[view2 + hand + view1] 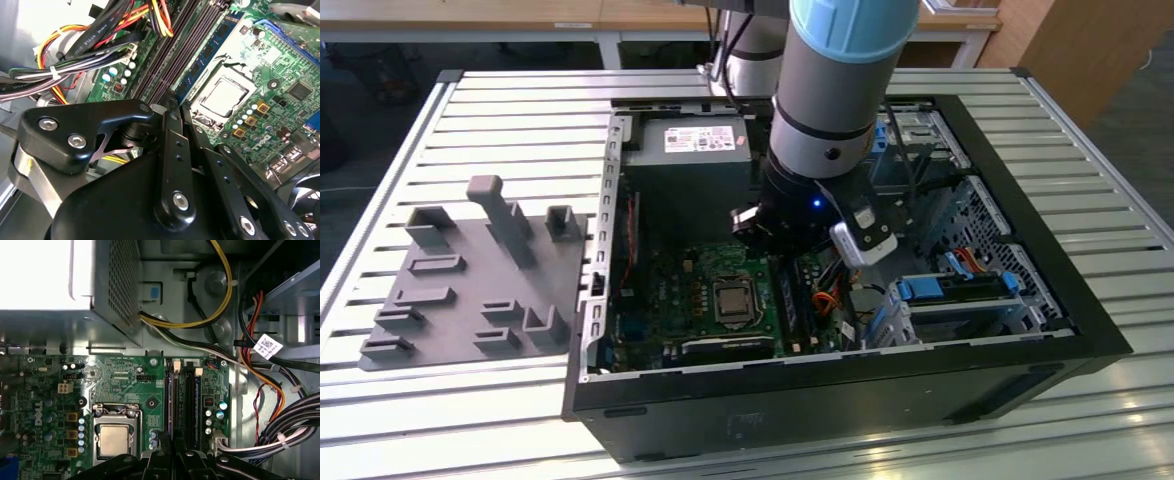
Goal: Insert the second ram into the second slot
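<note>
My gripper (787, 258) hangs low inside the open computer case, over the memory slots (790, 300) beside the CPU socket (731, 298). In the second wrist view its black fingers (172, 130) are drawn together, shut, just above the near end of the slots (185, 55). I see nothing between them. A thin dark-blue ram stick (215, 42) with black chips stands in the slot nearest the socket (222, 97). I cannot tell whether it is the second ram. In the first wrist view the gripper (175, 456) sits at the foot of the slots (182, 400).
Bundled cables (85, 55) run beside the slots, and more (280, 435) lie toward the drive bays. The power supply (687, 150) fills the far corner of the case, with blue drive brackets (961, 290) at the exterior view's right. A grey fixture (467, 270) lies on the slatted table.
</note>
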